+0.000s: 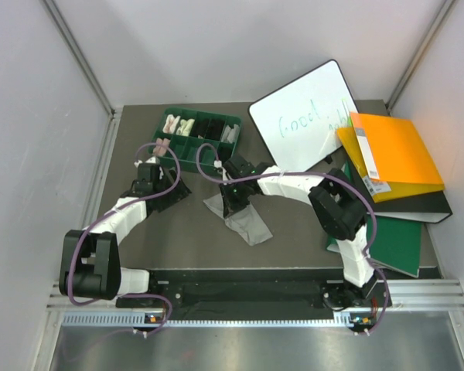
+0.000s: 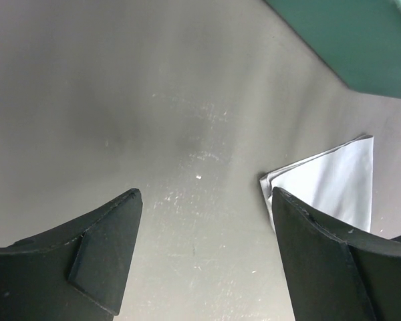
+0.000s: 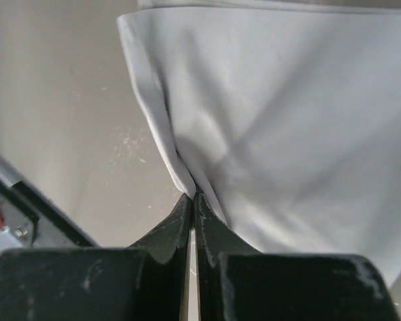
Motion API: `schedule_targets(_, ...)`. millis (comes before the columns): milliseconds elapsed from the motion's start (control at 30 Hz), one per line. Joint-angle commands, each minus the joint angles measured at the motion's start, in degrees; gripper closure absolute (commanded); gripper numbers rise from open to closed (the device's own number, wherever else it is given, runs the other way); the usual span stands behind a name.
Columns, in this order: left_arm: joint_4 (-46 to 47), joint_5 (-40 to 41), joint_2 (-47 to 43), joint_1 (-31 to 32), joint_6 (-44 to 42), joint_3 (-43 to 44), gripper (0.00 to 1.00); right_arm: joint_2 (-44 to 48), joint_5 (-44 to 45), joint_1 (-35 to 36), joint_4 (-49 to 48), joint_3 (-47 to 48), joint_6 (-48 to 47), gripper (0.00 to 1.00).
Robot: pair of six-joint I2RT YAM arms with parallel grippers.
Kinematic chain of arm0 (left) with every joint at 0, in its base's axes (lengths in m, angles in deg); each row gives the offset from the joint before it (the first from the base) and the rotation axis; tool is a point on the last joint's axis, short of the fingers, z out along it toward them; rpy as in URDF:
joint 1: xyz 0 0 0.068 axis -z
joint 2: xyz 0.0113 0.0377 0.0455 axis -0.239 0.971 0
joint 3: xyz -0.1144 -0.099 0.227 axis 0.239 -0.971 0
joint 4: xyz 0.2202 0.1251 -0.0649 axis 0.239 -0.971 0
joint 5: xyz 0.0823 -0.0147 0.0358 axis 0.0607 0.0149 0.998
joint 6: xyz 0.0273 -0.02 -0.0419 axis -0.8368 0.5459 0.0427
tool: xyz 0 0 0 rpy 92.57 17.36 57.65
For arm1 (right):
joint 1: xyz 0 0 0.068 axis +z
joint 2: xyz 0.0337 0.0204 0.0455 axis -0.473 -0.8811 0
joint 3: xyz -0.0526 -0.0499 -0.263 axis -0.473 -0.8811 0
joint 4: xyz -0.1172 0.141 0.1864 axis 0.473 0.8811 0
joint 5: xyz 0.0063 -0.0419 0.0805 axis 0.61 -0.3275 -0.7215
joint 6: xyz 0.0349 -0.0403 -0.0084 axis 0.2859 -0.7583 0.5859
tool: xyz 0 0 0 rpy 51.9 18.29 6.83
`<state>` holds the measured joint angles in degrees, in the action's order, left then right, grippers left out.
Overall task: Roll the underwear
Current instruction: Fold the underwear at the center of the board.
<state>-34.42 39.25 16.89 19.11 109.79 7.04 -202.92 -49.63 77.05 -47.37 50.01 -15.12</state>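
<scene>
The right claw [image 3: 194, 199] is clenching a thin fold at the edge of the grey underwear [image 3: 287, 120] lying near the green tray [image 1: 205, 115], so the cloth may be slipping free or bunching, while the left claw [image 2: 204, 254] is hanging open, pinning nothing.

Dark grey bench [image 1: 185, 232] carrying a green plastic compartment tray [image 1: 209, 116] of small cloth rolls [image 1: 187, 126] at its far side. At right: tilted white whiteboard [image 1: 301, 116], orange folder [image 1: 394, 151], dark green folder [image 1: 398, 243].
</scene>
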Motion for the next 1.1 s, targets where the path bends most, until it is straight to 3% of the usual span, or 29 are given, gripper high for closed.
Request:
schedule_targets(0,-0.87,0.87,-0.80,-0.01,-0.09,1.26,0.18,5.01,-5.59,-2.93,-2.46,-0.69,-1.81,1.00)
schedule_targets(267,-3.07,2.63,-1.06,-0.01,-0.44,1.18,0.18,6.51,-7.70,-6.72,-3.07,-2.79,-2.69,1.00)
schedule_targets(1067,-6.32,3.86,-3.69,-0.01,-1.41,1.53,0.18,9.14,-1.29,-11.99,-3.42,-7.63,-4.80,1.00)
